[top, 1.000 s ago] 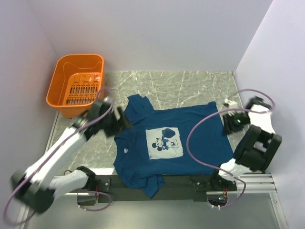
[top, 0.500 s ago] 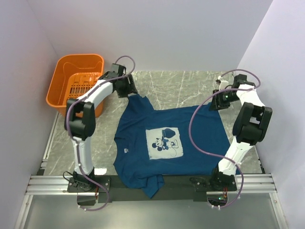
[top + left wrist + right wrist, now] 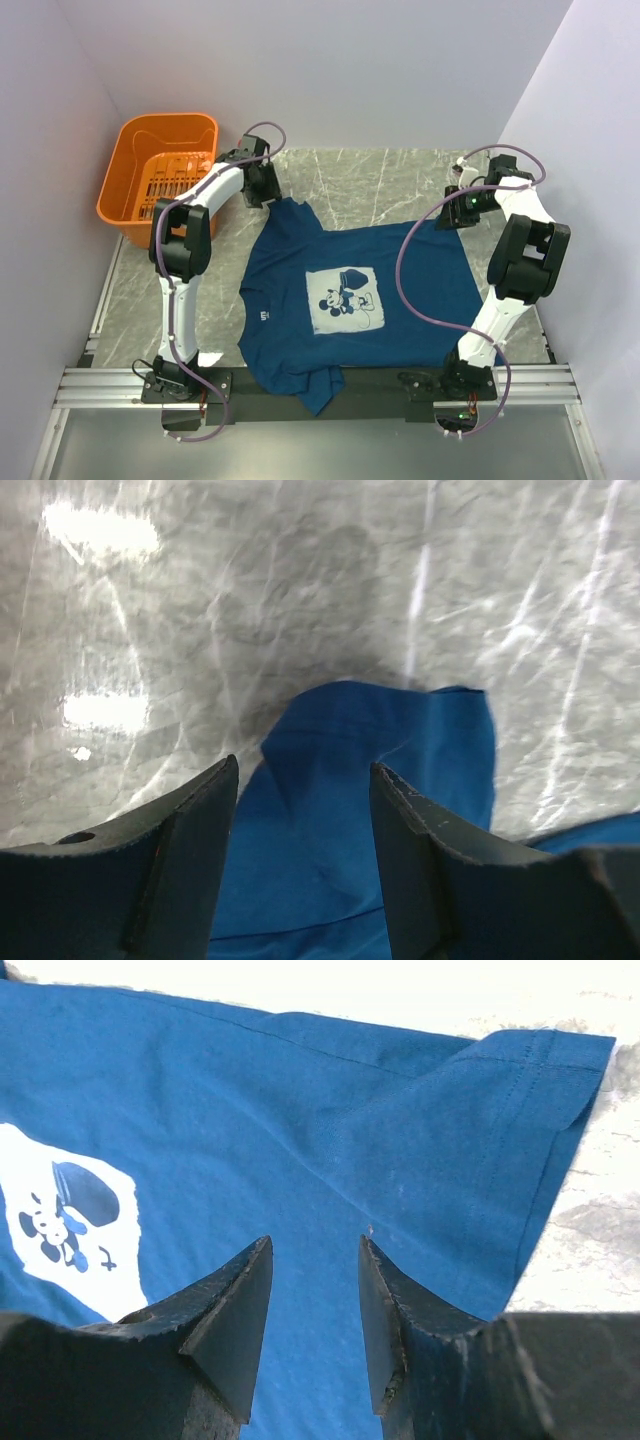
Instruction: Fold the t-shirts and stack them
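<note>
Hovering: left gripper (image 3: 303, 770) jaws apart astride far-left sleeve tip, empty | right gripper (image 3: 315, 1242) part-open above far-right corner, empty | t-shirt (image 3: 350, 300) spread print-up, mid-table (image 3: 400, 180) | risk: shallow pinch slips; uneven lift skews fold

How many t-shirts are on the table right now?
1. The dark blue t-shirt lies spread out, print up, in the middle of the table. The orange basket at the far left looks empty; nothing seems hidden.
</note>
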`<state>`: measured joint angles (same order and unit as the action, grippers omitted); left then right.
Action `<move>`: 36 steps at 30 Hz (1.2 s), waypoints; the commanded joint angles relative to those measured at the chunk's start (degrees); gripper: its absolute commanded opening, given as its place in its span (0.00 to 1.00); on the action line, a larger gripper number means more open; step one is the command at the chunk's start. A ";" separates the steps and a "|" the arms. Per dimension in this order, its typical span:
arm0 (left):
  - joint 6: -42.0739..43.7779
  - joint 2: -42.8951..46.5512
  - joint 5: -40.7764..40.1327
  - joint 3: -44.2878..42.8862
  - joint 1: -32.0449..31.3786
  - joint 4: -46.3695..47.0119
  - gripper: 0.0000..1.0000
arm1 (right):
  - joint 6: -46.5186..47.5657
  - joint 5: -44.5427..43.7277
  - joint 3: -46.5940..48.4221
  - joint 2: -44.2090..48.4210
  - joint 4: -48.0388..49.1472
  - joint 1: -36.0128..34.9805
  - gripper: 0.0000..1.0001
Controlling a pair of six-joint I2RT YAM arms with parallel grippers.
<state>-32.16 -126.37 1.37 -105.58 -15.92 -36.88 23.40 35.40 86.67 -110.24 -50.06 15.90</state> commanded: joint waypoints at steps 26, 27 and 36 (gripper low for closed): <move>18.17 13.32 12.70 16.78 -16.31 12.54 0.04 | -1.08 3.19 -7.92 6.70 3.66 0.27 0.47; 19.23 14.21 12.44 18.20 -17.64 12.28 0.13 | -0.90 3.10 -8.10 6.70 3.66 0.27 0.47; 13.36 30.55 -8.12 31.75 -23.10 15.35 0.76 | -1.07 3.80 -8.63 6.79 3.39 0.10 0.47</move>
<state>-15.55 -103.53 2.94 -74.98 -41.67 -25.67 21.96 38.48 78.41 -106.02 -47.53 16.01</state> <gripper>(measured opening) 0.734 0.469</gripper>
